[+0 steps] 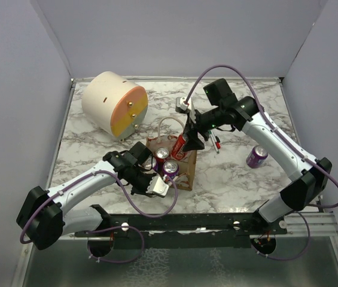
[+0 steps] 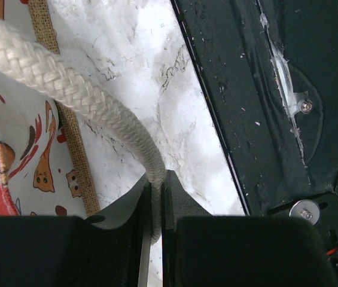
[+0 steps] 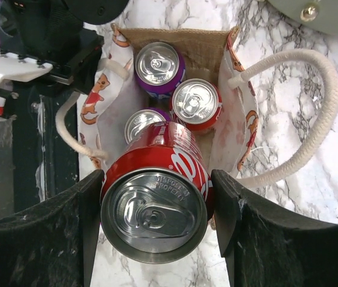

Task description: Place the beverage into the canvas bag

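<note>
My right fingers clamped on red can, tilted over open bag; three cans inside. My left fingers pinched shut on rope handle. Bag stands on worktop between my arms.

The marble table is carrying a cream-and-orange cylinder at upper left, the canvas bag standing at centre, and a purple can lying at right.

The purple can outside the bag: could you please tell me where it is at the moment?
In the top view the purple can rests on the marble table, to the right of the canvas bag and close beside the right arm.
</note>
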Robot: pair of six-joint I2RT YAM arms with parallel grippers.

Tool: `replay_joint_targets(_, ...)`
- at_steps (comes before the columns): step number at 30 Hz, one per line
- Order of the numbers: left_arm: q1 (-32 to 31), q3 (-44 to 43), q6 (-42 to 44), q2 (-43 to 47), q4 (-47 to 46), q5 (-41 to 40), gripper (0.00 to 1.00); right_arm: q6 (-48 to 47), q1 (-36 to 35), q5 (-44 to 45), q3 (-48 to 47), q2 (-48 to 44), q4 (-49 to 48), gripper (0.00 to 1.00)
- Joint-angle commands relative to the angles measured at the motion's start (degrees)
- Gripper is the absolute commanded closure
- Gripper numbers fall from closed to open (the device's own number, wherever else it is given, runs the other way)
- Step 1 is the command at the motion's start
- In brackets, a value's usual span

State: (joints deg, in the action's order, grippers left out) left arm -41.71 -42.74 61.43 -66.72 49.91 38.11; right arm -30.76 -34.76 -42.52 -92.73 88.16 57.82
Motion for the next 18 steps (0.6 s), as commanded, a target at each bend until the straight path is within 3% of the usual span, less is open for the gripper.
replay_joint_targets(1, -0.2, -0.5, 1.3, -0.6, 1.8, 0.9, 0.97, 0.9, -1.7, 4.7, -1.1, 1.5, -3.9, 0.94)
replay_joint_targets(18, -0.2, -0.8, 1.8, 0.9, 1.6, 1.5, 0.97, -0.1, -6.9, 18.4, 1.9, 5.4, -5.1, 0.95)
